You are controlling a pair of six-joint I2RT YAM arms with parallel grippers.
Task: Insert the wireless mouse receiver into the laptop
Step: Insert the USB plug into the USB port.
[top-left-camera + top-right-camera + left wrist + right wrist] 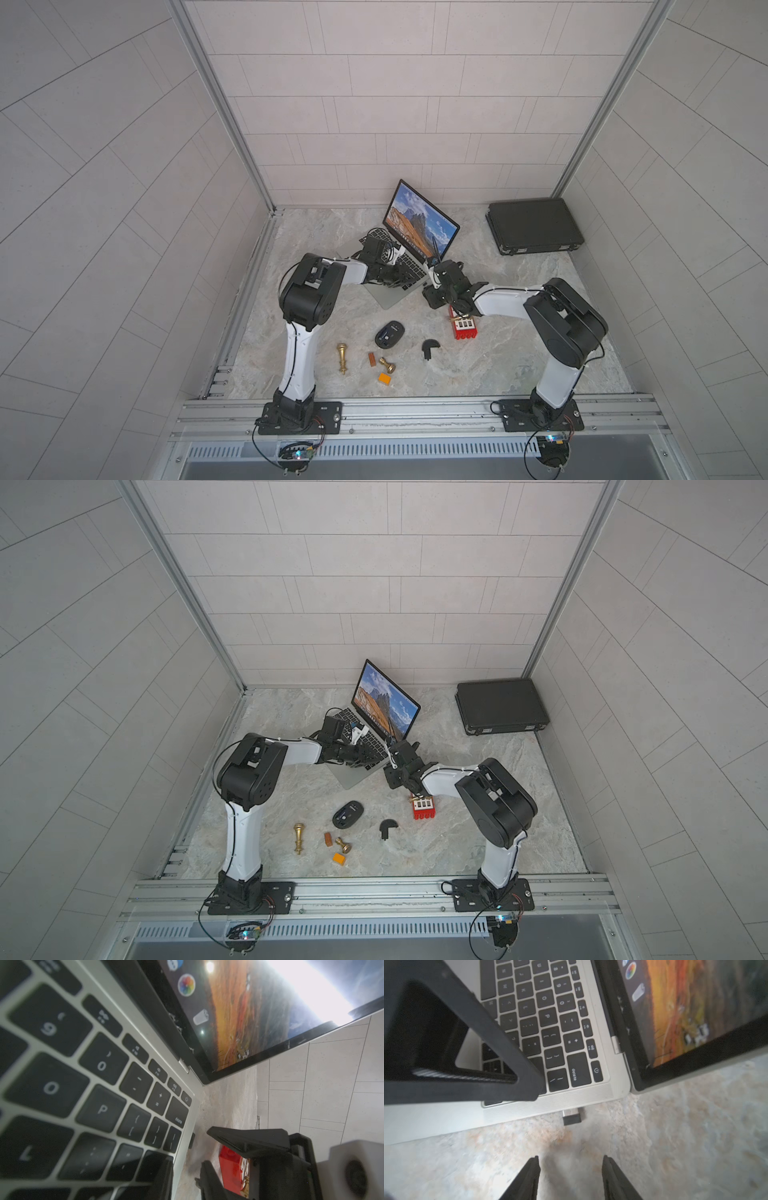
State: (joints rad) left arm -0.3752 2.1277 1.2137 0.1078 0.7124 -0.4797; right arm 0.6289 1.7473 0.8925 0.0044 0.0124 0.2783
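Right fingers (pixel 612 1180): spread wide, nothing between them; tips low over the surface (pixel 675 1136), pointed at the wireless mouse receiver (pixel 572 1116) and apart from it.

Left fingers (pixel 165 1178): parted a little, astride the laptop (pixel 419 226) at its edge by the delete key, one finger over the black keys, its partner past the edge. Whether they press on the laptop cannot be told.

Wireless mouse receiver: plugged into the laptop's side edge, just beside the delete-key corner. Dark cap juts out over the surface; a band of metal plug shows between cap and laptop. Neither set of fingers touches it.

Laptop: silver, open, mountain wallpaper lit, set askew toward the back of the marbled surface in both top views.

Also on the surface, in a top view:
- black oval mouse (pixel 390 333) and black half-round piece (pixel 430 347), near each other
- red brick-like block (pixel 464 330), partly under the right arm
- tall gold chess piece (pixel 342 358), short gold chess piece (pixel 387 365), brown block (pixel 372 359), orange block (pixel 385 379), grouped near the front
- flat black case (pixel 534 226), back corner on the robot's right, well apart
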